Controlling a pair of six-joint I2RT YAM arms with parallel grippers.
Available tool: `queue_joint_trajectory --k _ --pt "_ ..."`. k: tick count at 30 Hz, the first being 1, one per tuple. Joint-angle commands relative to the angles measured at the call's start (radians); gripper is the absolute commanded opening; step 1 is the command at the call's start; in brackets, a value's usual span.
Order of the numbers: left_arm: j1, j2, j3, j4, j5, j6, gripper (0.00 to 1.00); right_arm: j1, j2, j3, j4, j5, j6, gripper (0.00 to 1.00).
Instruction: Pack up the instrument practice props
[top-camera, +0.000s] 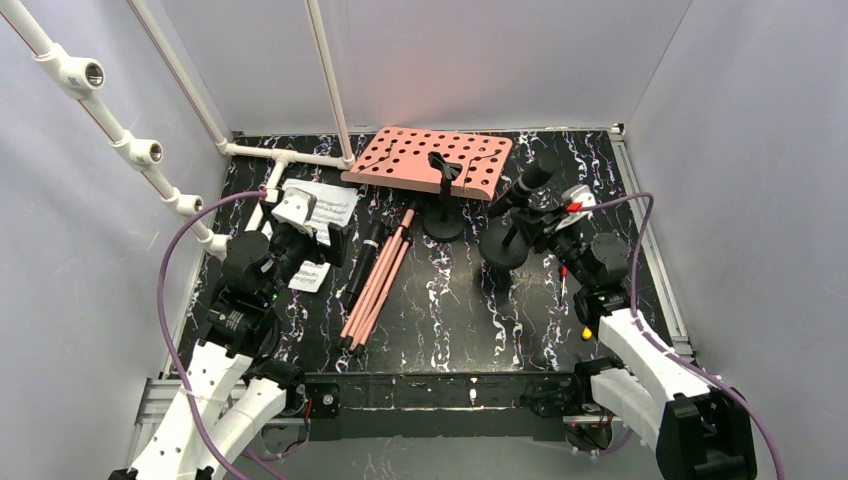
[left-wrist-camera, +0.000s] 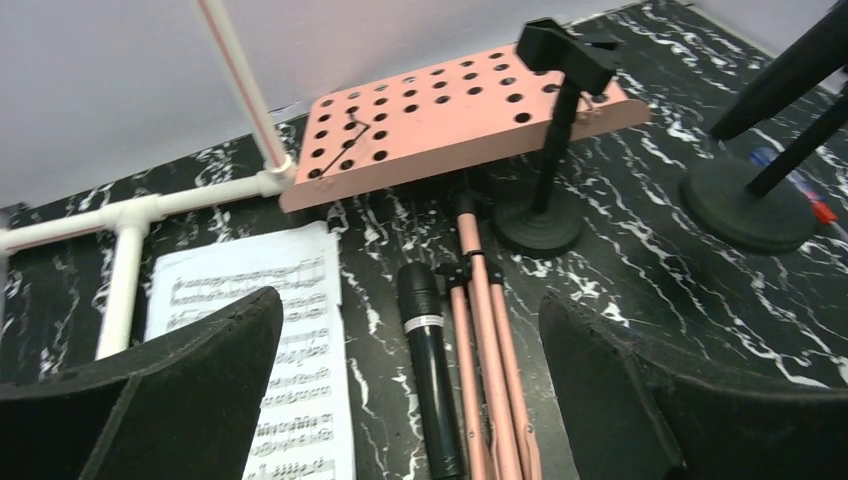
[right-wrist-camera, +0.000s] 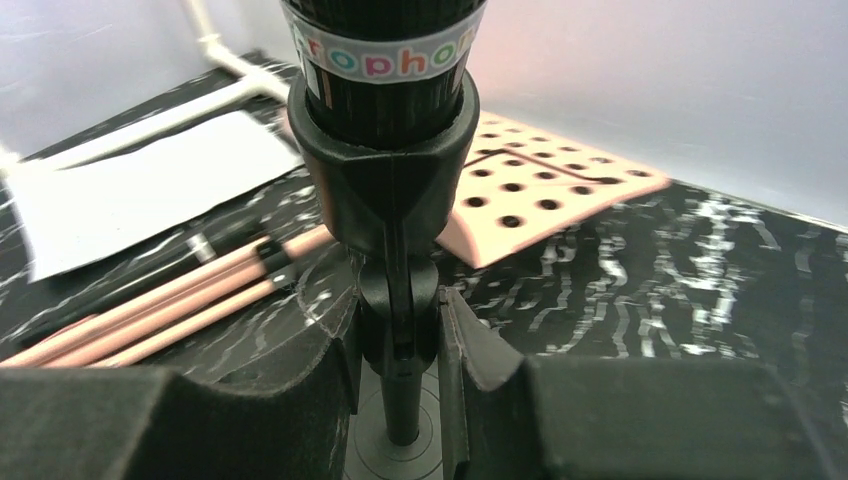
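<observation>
The salmon-pink perforated music desk (top-camera: 430, 160) lies flat at the back. Its folded pink tripod legs (top-camera: 378, 285) lie on the table beside a loose black microphone (top-camera: 365, 262). An empty microphone stand (top-camera: 445, 200) stands in front of the desk. My right gripper (top-camera: 530, 228) is shut on the stem of the second stand (right-wrist-camera: 398, 320), which holds a microphone (right-wrist-camera: 385, 70) over its round base (right-wrist-camera: 400, 450). My left gripper (left-wrist-camera: 410, 400) is open and empty above the loose microphone (left-wrist-camera: 430, 370) and the legs (left-wrist-camera: 490, 340). White sheet music (left-wrist-camera: 270, 330) lies under its left finger.
A white pipe frame (top-camera: 290, 155) runs along the back left and up the left wall. A small paper (top-camera: 310, 277) lies near the left arm. A thin red-tipped stick (top-camera: 563, 285) lies by the right arm. Grey walls close in three sides.
</observation>
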Motion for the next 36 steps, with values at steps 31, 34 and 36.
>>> queue_joint_trajectory --k 31,34,36 --pt "-0.206 0.154 -0.069 0.177 0.638 0.015 0.93 0.409 0.054 -0.238 0.358 -0.188 0.006 0.36" --pt "-0.219 0.162 -0.074 0.177 0.613 0.016 0.93 0.409 0.012 -0.260 0.342 -0.180 0.007 0.46" --pt "-0.227 0.167 -0.076 0.176 0.604 0.015 0.93 0.410 -0.025 -0.268 0.320 -0.169 0.012 0.61"
